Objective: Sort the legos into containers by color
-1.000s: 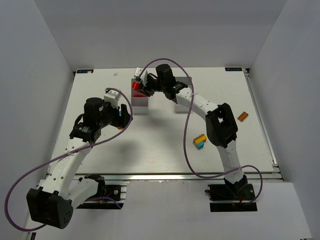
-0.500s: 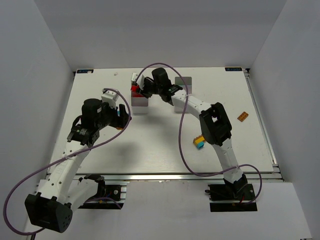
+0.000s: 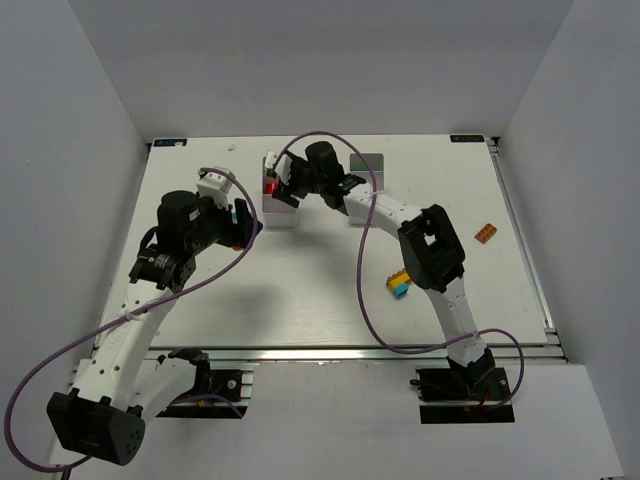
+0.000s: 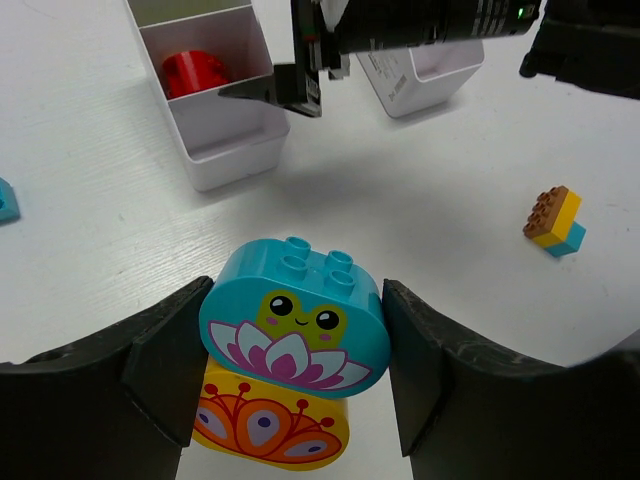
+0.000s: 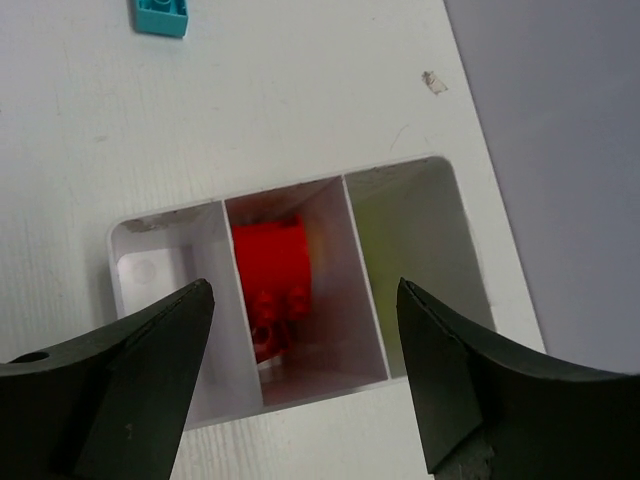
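Observation:
My left gripper (image 4: pixel 295 340) is shut on a rounded teal lego with a frog print (image 4: pixel 292 318). That lego sits stacked on a yellow-orange lego (image 4: pixel 270 425). In the top view the left gripper (image 3: pixel 243 225) hovers left of the containers. My right gripper (image 5: pixel 300 380) stands open above the left container (image 5: pixel 160 240), with nothing between its fingers. Red legos (image 5: pixel 270 280) lie in that container's middle compartment and show in the left wrist view as red legos (image 4: pixel 195 70). The second container (image 4: pixel 420 75) stands to its right, partly hidden by the right arm.
A brown, yellow and teal stack (image 3: pixel 398 283) lies near the right arm's elbow. An orange brick (image 3: pixel 486 233) lies at the far right. A loose teal brick (image 5: pixel 162 15) lies on the table to the left of the left container. The right arm (image 3: pixel 400 215) spans the table's middle.
My right gripper has opened over the left container, and the red lego it held now lies in the middle compartment. The left arm has shifted slightly, its grip unchanged.

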You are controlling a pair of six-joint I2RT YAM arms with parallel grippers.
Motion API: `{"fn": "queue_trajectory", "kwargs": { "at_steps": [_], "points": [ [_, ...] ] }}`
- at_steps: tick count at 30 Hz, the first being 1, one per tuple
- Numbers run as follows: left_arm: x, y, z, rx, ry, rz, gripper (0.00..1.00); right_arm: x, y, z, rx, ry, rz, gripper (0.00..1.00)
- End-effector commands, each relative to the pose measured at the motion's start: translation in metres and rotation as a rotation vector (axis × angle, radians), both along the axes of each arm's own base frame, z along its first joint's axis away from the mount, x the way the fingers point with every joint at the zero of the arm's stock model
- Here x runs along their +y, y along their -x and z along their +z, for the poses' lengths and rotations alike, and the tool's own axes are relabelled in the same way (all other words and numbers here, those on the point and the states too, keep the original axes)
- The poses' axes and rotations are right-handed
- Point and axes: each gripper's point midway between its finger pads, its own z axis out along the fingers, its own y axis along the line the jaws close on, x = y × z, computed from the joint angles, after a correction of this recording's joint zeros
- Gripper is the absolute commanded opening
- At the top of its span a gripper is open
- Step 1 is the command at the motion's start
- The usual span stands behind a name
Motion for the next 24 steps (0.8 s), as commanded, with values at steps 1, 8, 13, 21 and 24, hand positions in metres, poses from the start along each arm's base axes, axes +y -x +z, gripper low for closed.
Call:
{"fn": "queue_trajectory", "kwargs": {
  "at_steps": [1, 8, 13, 21, 24],
  "points": [
    [-0.004, -0.004, 0.035, -0.076, 0.060, 0.008, 0.00, -0.003, 0.005, 0.059, -0.057, -0.104, -0.014, 0.79],
    [-0.013, -0.005, 0.053, -0.095, 0.163, 0.006, 0.00, -0.030, 0.051, 0.123, 0.018, -0.259, -0.024, 0.89],
    [-0.023, -0.009, 0.070, -0.117, 0.274, -0.002, 0.00, -0.048, 0.136, 0.123, 0.317, -0.296, 0.262, 0.89],
    [-0.021, -0.018, 0.094, -0.155, 0.428, 0.077, 0.00, -0.064, 0.203, 0.146, 0.658, -0.436, 0.206, 0.82],
    [-0.012, -0.025, 0.098, -0.165, 0.481, 0.159, 0.00, -0.064, 0.206, 0.149, 0.713, -0.462, 0.053, 0.80]
  ]
}}
